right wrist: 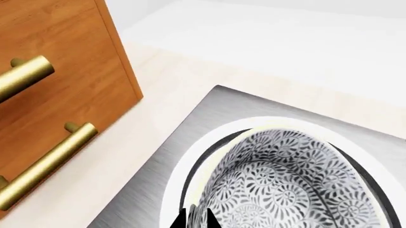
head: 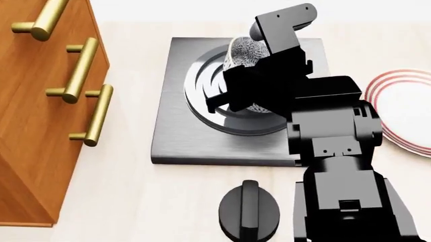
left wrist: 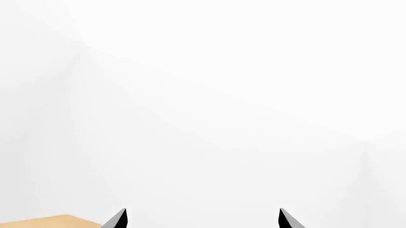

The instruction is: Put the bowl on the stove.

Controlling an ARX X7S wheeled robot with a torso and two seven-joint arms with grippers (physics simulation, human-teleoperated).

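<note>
The bowl (right wrist: pixel 292 180), white with a dense pattern of fine dark grey specks, is over the ring burner of the dark grey stove (right wrist: pixel 152 180). My right gripper (right wrist: pixel 194 219) is shut on the bowl's near rim, one finger inside and one outside. In the head view the bowl (head: pixel 246 50) shows tilted above the burner of the stove (head: pixel 181 136), mostly hidden by my right arm (head: pixel 296 96). I cannot tell whether the bowl rests on the burner. My left gripper (left wrist: pixel 201 217) is open and empty, facing a white wall.
A wooden drawer cabinet (head: pixel 40 101) with brass handles stands left of the stove. A black round knob (head: pixel 249 212) lies in front of the stove. A white plate with red rings (head: pixel 404 111) lies to its right.
</note>
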